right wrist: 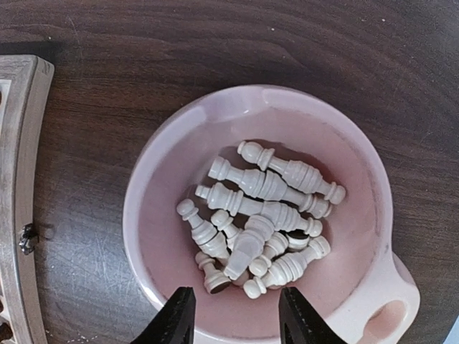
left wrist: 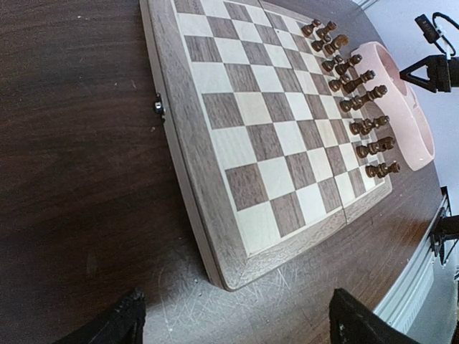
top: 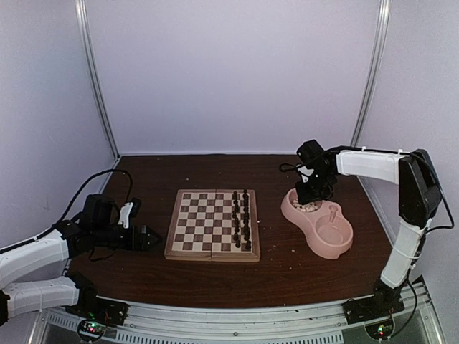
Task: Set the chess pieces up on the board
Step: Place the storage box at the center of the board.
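Right wrist view: white chess pieces (right wrist: 258, 215) heaped crisscross in the pink bowl (right wrist: 136, 208), so the right claw (right wrist: 237, 294), half spread and empty, may pinch two at once or flick one out; heap lies right below its tips, none on the board (top: 212, 224), left claw (left wrist: 237, 297) spread wide.

This looks like a robotics lab test cell: plain pale walls (top: 237, 72) joined by metal posts (top: 98, 79) box in a dark wooden table (top: 287, 272) with a board (top: 201, 222) on it. A left arm (top: 36, 258) and a right arm (top: 405, 251) stand on a metal rail (top: 237, 319) at its near edge, with loose black cables (top: 107, 171) and small lit circuit boards (top: 90, 328) by their bases.
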Controlling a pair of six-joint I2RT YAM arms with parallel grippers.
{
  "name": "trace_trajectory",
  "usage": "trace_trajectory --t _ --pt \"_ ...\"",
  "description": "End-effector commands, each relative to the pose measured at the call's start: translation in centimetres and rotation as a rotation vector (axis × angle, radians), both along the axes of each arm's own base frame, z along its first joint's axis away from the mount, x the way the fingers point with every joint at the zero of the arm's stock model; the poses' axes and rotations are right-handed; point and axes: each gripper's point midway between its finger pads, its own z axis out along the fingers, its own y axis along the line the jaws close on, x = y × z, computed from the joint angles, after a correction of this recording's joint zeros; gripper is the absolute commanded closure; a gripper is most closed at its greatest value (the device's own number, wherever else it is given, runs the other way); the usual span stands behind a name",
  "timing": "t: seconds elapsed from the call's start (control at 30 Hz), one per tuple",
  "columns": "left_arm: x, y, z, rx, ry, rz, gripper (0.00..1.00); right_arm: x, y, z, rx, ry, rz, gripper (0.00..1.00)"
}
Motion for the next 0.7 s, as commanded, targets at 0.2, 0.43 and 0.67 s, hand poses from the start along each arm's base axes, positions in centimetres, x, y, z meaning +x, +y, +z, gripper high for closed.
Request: trace_trajectory --t 0.2,0.43,0.67 --pt "0.5 -0.3 2.0 -0.024 -0.063 -0.001 0.11 1.5 -0.3 -1.9 -0.086 -0.010 -0.062 0.64" --pt "0.5 0.0 1.8 -0.015 -0.065 0.010 0.11 1.7 -0.6 -2.9 -0.109 -0.002 -0.072 0.67" --pt "0.5 0.0 1.8 -0.011 -0.065 0.011 0.11 1.7 -0.4 -3.1 -0.102 0.008 -0.066 0.77"
